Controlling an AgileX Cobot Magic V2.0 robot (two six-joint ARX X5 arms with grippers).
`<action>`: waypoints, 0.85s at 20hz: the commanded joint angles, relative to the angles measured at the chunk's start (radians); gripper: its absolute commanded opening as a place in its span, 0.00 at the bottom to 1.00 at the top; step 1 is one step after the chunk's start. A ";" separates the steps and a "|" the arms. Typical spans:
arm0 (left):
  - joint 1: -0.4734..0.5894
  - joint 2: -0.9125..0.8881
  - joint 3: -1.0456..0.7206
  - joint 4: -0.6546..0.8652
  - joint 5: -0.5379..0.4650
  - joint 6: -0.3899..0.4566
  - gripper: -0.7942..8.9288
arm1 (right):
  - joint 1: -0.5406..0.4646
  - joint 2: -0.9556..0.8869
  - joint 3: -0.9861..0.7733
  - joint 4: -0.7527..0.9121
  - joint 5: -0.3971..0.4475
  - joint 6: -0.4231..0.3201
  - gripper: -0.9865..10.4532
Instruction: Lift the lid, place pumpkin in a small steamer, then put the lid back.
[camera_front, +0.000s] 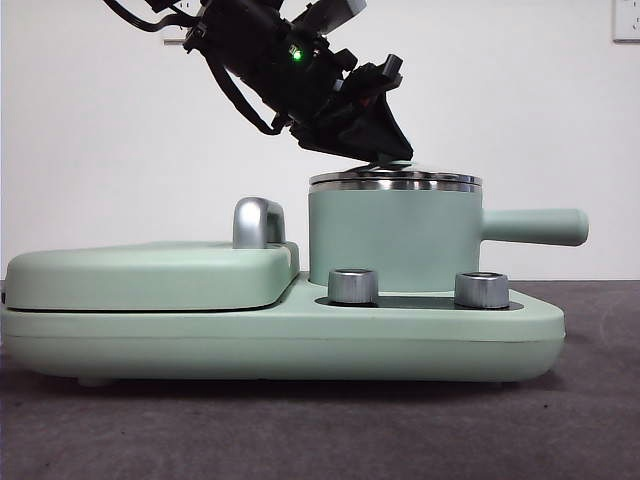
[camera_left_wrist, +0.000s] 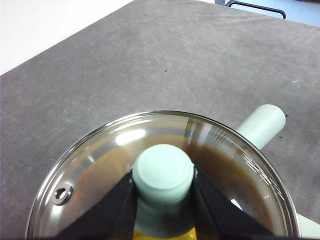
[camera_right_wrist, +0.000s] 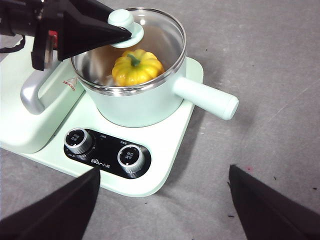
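Note:
The glass lid (camera_front: 395, 180) sits level on the steel rim of the small steamer (camera_front: 390, 240), a mint-green pot whose long handle (camera_left_wrist: 261, 125) points away from the griddle. My left gripper (camera_left_wrist: 163, 175) reaches down from above, shut on the lid's mint-green knob (camera_left_wrist: 163, 172), one jaw pressed on each side. Through the glass (camera_right_wrist: 160, 30) the yellow pumpkin (camera_right_wrist: 137, 67) lies inside the steamer (camera_right_wrist: 145, 107), green stem up. My right gripper (camera_right_wrist: 162, 172) hangs open in front of the appliance, holding nothing and touching nothing.
The steamer stands on a mint-green base (camera_front: 300, 340) with two steel dials (camera_front: 352, 286) (camera_front: 481, 290) at the front. A flat griddle cover (camera_front: 150, 275) with a chrome handle (camera_front: 258, 222) fills the base's other half. Dark grey tabletop lies all around.

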 joint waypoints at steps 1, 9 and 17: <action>-0.014 0.014 0.027 0.024 0.009 0.010 0.30 | 0.007 0.004 0.007 0.003 0.002 0.004 0.43; 0.012 -0.119 0.027 -0.067 0.025 -0.171 0.37 | 0.007 0.004 0.007 0.030 0.000 -0.024 0.43; 0.161 -0.405 -0.005 -0.513 -0.092 -0.336 0.37 | 0.007 0.193 0.008 0.179 -0.084 -0.156 0.47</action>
